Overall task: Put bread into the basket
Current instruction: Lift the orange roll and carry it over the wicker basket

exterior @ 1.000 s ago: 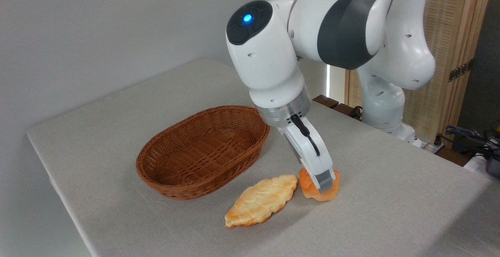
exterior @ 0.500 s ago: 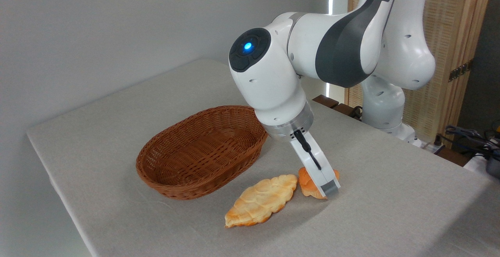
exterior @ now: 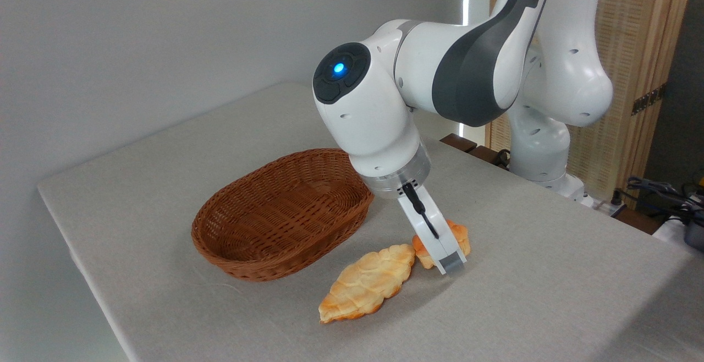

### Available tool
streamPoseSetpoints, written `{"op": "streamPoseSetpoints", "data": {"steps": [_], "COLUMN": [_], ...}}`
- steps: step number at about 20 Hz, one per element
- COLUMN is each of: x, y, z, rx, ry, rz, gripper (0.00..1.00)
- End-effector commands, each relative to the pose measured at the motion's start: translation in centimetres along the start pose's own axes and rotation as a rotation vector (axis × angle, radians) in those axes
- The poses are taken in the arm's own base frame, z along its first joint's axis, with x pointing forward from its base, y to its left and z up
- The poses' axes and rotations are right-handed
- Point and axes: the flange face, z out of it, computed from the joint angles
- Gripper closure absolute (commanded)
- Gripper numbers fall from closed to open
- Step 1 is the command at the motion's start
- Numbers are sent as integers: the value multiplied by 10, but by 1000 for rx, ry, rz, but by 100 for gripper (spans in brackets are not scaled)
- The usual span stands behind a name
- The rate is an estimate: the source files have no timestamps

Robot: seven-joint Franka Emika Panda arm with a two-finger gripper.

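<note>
The gripper (exterior: 446, 257) has its fingers open around the bun (exterior: 461, 236), hiding most of it. The bun's underside is unclear, just beside the pastry (exterior: 367, 283) and near the basket (exterior: 283, 213).

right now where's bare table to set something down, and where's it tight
Bare cloth lies left of and behind the basket, along the table front edge below the pale pastry, and right of the gripper. It is crowded where bun, pastry and gripper meet, just right of the basket.

Lab: robot arm (exterior: 467, 70), cables (exterior: 660, 191)
</note>
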Motion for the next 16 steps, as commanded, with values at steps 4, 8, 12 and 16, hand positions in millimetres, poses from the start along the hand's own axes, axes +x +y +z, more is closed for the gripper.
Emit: {"op": "streamPoseSetpoints", "data": {"steps": [4,8,12,16], "x": [8,7,18,38], "y": [2,3,15,32], "z": [-2,-4,-34,-90], "rx": [10,13,23,30], "ry": [16,18,35,97], "rz": [21,21,47,81], "gripper": [48,48,47,46]}}
